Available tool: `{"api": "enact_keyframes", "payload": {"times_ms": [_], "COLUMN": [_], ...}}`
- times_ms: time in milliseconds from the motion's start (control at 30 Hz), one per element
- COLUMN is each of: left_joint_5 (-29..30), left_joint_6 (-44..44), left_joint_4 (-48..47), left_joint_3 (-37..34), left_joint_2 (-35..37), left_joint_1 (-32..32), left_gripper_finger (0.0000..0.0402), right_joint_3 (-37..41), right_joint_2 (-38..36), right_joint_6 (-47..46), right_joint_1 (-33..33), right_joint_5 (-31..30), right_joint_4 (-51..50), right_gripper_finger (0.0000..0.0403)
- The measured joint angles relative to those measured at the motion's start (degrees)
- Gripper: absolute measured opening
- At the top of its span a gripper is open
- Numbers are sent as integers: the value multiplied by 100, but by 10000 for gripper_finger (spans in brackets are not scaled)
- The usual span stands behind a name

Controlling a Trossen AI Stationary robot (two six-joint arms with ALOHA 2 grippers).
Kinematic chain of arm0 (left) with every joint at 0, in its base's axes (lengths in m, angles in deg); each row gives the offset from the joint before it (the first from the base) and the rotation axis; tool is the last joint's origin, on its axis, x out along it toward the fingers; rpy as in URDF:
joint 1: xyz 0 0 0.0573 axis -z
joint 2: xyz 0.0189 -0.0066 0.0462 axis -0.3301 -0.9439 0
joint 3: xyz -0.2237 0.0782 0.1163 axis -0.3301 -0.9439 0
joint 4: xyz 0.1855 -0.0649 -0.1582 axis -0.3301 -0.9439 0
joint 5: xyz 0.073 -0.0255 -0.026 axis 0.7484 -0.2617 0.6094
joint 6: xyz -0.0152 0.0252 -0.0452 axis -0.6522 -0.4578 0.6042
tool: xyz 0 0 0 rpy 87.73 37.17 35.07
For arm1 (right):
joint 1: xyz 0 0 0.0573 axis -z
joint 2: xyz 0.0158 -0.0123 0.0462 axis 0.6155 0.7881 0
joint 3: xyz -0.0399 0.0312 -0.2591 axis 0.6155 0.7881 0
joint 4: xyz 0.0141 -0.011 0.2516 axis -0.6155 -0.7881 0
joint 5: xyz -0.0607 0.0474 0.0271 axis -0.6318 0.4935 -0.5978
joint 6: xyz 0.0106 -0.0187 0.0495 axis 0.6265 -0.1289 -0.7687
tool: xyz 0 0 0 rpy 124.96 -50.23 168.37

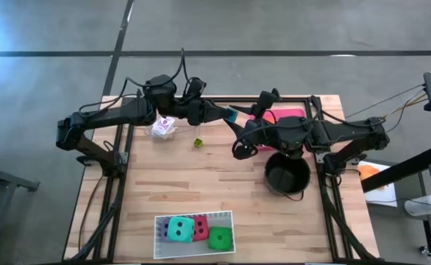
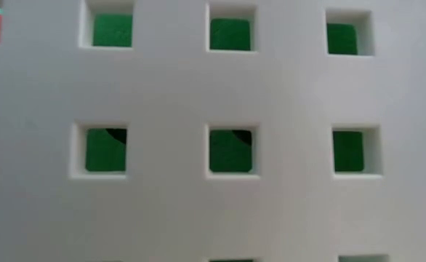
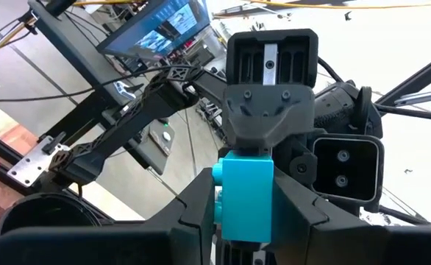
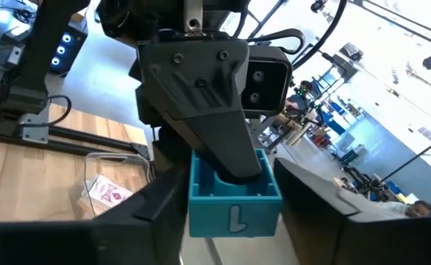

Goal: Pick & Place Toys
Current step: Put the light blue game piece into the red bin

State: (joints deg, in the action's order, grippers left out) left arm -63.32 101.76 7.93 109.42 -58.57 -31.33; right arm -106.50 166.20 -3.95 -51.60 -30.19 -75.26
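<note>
left end effector (image 3: 245, 221) is pinching a small teal plastic block (image 3: 243, 199) above the table's (image 1: 201, 184) far middle, facing the right end effector (image 4: 234, 213), whose fingers are closing around the block's other end.

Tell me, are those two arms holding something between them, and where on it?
Yes: a teal plastic block, in mid-air. The left tool clamps its side faces; the right tool flanks its other end, though its contact can't be told.
</note>
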Motion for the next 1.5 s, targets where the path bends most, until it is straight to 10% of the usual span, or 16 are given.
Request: {"api": "enact_keyframes", "payload": {"times_ms": [267, 567, 833, 1100, 1500], "left_joint_5": [1, 1, 2, -8, -64], "left_joint_6": [-185, -811, -2061, -2721, -2975], "left_joint_4": [0, -24, -18, -403, -2260], "left_joint_3": [0, 0, 0, 0, 0], "left_joint_2": [0, 2, 17, 31, 472], "left_joint_1": [0, 0, 2, 2, 2], "left_gripper_finger": [97, 233, 313, 330, 331], "right_joint_3": [0, 0, 0, 0, 114], "right_joint_2": [0, -74, -440, -748, -1420], "right_joint_6": [113, -461, -1608, -2531, -4702], "right_joint_1": [-2, 0, 126, 262, 1099], "right_joint_5": [18, 86, 1773, 3134, 2971], "right_joint_4": [0, -4, -614, -1296, -3178], "right_gripper_finger": [128, 128, 128, 128, 128]}}
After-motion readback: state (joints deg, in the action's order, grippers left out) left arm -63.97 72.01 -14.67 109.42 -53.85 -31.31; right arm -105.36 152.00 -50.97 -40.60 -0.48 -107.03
